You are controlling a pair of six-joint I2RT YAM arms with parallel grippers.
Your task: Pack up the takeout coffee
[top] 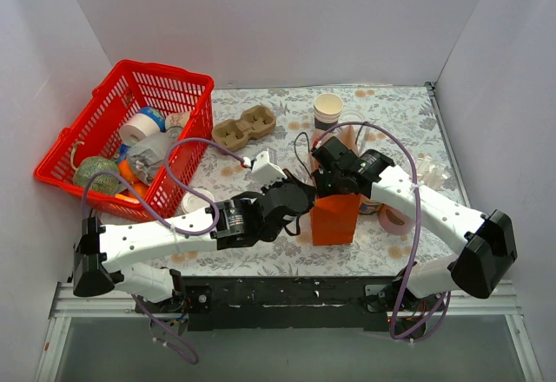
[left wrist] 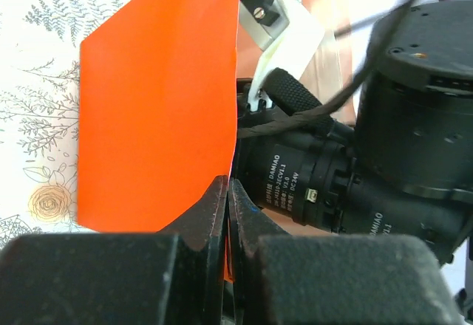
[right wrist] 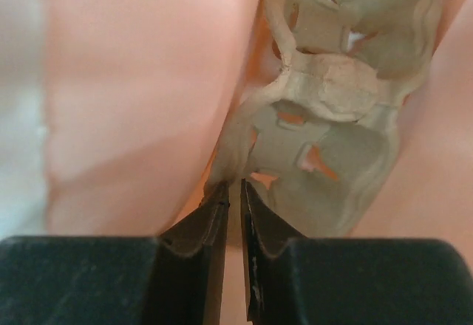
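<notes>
Coffee (top: 372,206) beside bag (top: 334,219) (half under right forearm (top: 426,201)); left pincer (left wrist: 227,185) clamps bag; right pincer (right wrist: 233,186) grip unclear.

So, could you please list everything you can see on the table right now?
basket: one, red, back left, full of odds and ends
cup carrier: two, brown; one beside the basket, the other inside the bag
paper cup: one, cream and dark, no lid, back centre
bag: one, orange, front centre
white lid: one, by the basket's near corner
ring: one, pink, right of the bag
left claw: black, shut on the bag's edge
right claw: black, inside the bag, by the carrier's edge
</notes>
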